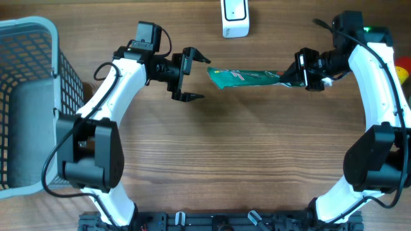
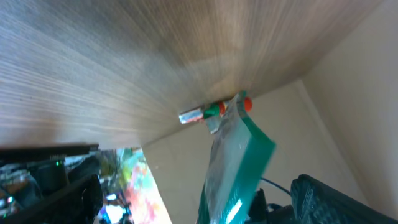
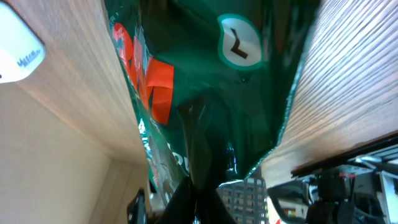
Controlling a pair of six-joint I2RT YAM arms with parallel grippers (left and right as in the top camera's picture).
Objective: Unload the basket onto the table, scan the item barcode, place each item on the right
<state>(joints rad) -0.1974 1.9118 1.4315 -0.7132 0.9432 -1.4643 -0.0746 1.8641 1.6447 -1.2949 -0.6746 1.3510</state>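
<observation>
Pinches glossy green plastic pouch (image 1: pixel 247 77) by its three-o'clock edge in closed right gripper (image 1: pixel 287 77), with left gripper (image 1: pixel 196 77) gaping empty at its nine; risks limp film sagging or slipping, barcode missing white boxy scanner (image 1: pixel 235 18) at twelve.

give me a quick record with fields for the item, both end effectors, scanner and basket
item: flat green foil packet, held by one end
right end effector: shut on the packet
left end effector: open, at the packet's free end, not gripping
scanner: white rectangular device, probably, beyond the packet
basket: grey plastic mesh basket, far left
</observation>
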